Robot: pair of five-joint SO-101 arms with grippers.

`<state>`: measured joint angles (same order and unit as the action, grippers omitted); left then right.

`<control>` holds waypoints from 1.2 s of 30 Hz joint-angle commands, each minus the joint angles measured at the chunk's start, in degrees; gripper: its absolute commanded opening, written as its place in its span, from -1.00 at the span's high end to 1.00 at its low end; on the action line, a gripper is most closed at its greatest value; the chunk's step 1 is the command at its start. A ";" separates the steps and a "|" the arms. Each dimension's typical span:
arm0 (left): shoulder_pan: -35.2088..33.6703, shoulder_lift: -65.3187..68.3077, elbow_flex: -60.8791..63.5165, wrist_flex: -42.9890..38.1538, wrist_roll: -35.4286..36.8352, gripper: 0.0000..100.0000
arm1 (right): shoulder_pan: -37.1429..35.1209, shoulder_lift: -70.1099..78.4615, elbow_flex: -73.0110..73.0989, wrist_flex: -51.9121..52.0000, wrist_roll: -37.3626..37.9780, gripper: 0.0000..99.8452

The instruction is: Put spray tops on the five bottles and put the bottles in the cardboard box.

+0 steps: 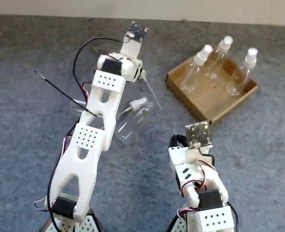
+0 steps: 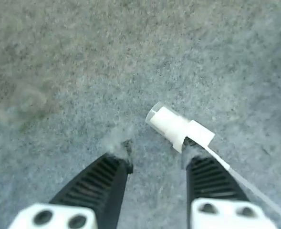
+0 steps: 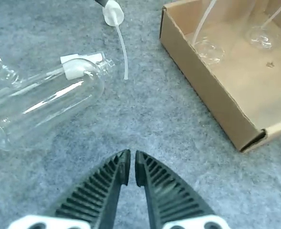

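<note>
A loose white spray top (image 2: 178, 126) with a thin tube lies on the grey carpet, its collar right against one fingertip of my open left gripper (image 2: 157, 160). From above, the left gripper (image 1: 141, 73) is at the head of that spray top (image 1: 149, 89). Two clear bottles (image 1: 132, 118) lie on their sides below it, with a white spray head (image 1: 136, 103) at their necks. My right gripper (image 3: 132, 164) is shut and holds nothing, low over the carpet in front of a lying bottle (image 3: 49, 100). The cardboard box (image 1: 200, 108) holds three bottles (image 1: 219, 55) with spray tops.
The box's near wall (image 3: 212, 105) stands close beside the right gripper. The loose spray top (image 3: 112, 12) and its tube lie beyond the lying bottles. The right arm (image 1: 198, 164) stays near the front edge. Black cables run along the left arm (image 1: 91, 140).
</note>
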<state>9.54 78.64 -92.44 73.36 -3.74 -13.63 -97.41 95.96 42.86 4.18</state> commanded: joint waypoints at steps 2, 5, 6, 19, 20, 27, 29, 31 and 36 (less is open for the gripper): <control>1.19 -1.80 -2.95 -1.14 5.01 0.71 | -0.66 -0.66 3.03 -1.19 -0.09 0.95; 1.27 -1.80 -2.95 -1.05 5.19 0.71 | -0.66 -0.66 3.03 -1.19 -0.09 0.95; 1.27 -1.80 -2.95 -1.05 5.10 0.71 | -0.66 -0.66 3.03 -1.19 -0.09 0.95; 4.70 -1.27 -2.42 -2.99 5.27 0.70 | -0.66 -0.66 3.03 -1.19 -0.09 0.95; 4.79 -1.10 -2.33 -3.34 5.27 0.70 | -0.66 -0.66 3.03 -1.19 -0.09 0.95; 5.05 4.97 -2.86 -6.33 5.27 0.70 | -0.66 -0.66 3.03 -1.19 -0.09 0.95; 5.05 5.85 -2.86 -6.15 5.27 0.71 | -0.66 -0.66 3.03 -1.19 -0.09 0.95; 5.05 5.93 -2.86 -5.98 5.27 0.71 | -0.66 -0.66 3.03 -1.19 -0.09 0.95; 4.70 5.93 -2.86 -5.98 5.36 0.71 | -0.66 -0.66 3.03 -1.19 -0.09 0.95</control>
<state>13.58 84.97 -92.53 68.26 0.84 -13.80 -97.41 95.96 42.86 4.18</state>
